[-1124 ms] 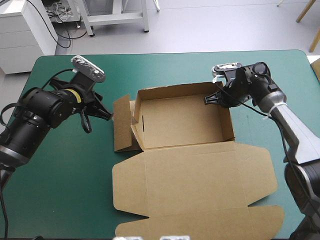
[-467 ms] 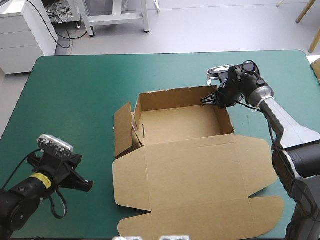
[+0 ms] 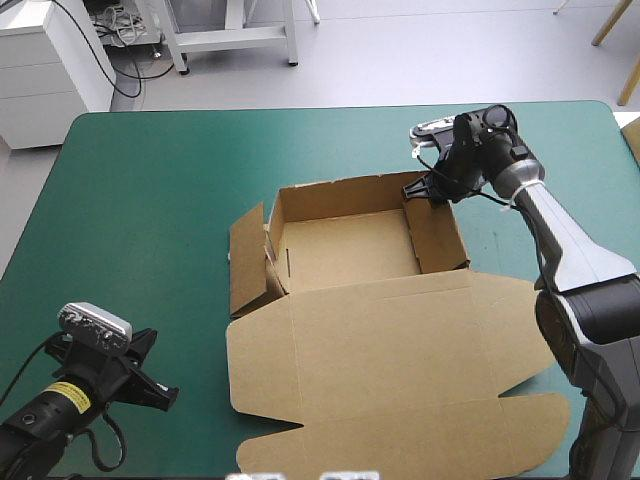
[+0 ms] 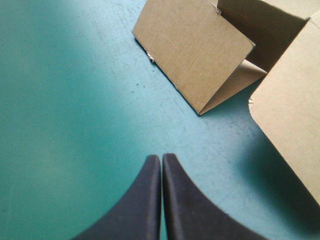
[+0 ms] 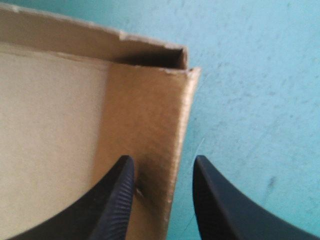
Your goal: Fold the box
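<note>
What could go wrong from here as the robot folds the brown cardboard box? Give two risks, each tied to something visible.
1. The right gripper is open and straddles the right wall of the brown cardboard box without clamping it. That wall looks tilted inward and might flop or spring back.
2. The left gripper is shut and far from the box, so a push could slide it. The left flap is untucked.

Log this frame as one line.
box: open tray, lid flat | left gripper: shut, off box | right gripper: open, astride right wall
</note>
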